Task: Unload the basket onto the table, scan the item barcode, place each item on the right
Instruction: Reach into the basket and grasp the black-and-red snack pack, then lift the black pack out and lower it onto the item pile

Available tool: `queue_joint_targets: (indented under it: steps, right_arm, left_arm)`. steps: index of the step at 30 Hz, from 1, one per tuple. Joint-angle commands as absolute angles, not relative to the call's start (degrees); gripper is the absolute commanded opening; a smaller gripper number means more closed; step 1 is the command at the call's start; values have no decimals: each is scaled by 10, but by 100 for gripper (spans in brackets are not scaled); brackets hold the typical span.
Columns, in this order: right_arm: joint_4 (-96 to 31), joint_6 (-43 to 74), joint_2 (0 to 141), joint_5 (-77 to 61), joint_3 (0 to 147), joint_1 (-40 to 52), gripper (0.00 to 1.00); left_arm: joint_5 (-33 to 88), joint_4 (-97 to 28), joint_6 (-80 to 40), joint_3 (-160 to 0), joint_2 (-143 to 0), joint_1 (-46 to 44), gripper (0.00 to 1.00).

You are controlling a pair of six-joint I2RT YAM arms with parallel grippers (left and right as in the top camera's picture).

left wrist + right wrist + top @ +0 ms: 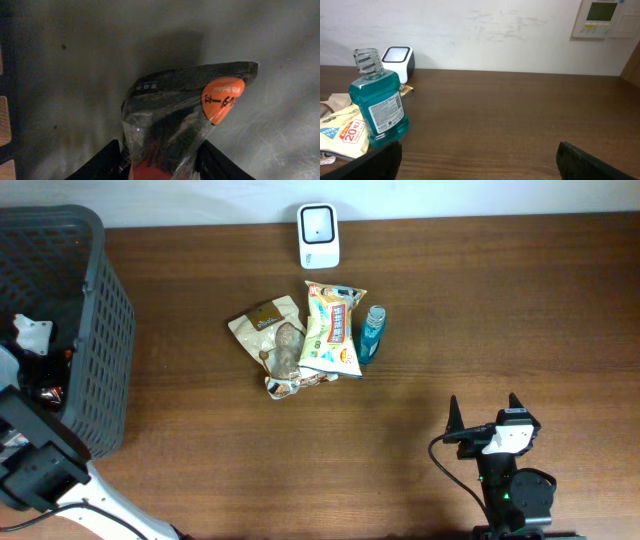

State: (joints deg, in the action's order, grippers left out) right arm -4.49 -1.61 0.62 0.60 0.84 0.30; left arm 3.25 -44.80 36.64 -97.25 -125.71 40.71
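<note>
Crinkly black-and-clear plastic packet point(165, 115) with a round orange sticker point(222, 100) is the thing I want to scan. It sits in the lower middle of my left wrist view, down inside the dark grey plastic basket point(100, 330) at the far left of the overhead view. It looks light, soft and slippery, so I think a gentle pinch across its thick middle is best. My left gripper point(159, 152) has one finger at each side of it; I cannot tell if they squeeze it. My right gripper point(483, 408) is wide apart, holding nothing.
</note>
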Motion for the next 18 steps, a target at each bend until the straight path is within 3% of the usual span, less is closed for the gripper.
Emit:
queue_joint_targets:
  steps: [1, 2, 5, 9, 13, 18]
  right_arm:
    - [-47, -17, 2, 7, 3, -1, 98]
    - [-47, -17, 2, 7, 3, -1, 98]
    - [-47, -17, 2, 7, 3, -1, 98]
    - [-47, -17, 2, 7, 3, -1, 98]
    - [-47, -17, 2, 7, 3, -1, 98]
    - [-47, -17, 2, 7, 3, -1, 98]
  left_arm:
    - [39, -467, 369, -953, -1304, 418, 52]
    - [44, -469, 369, -953, -1304, 418, 53]
    - [52, -470, 369, -943, -1304, 418, 72]
    - [52, -461, 369, -922, -1304, 418, 79]
    - [52, -460, 369, -918, -1304, 418, 72]
    - [52, -473, 369, -918, -1304, 418, 41]
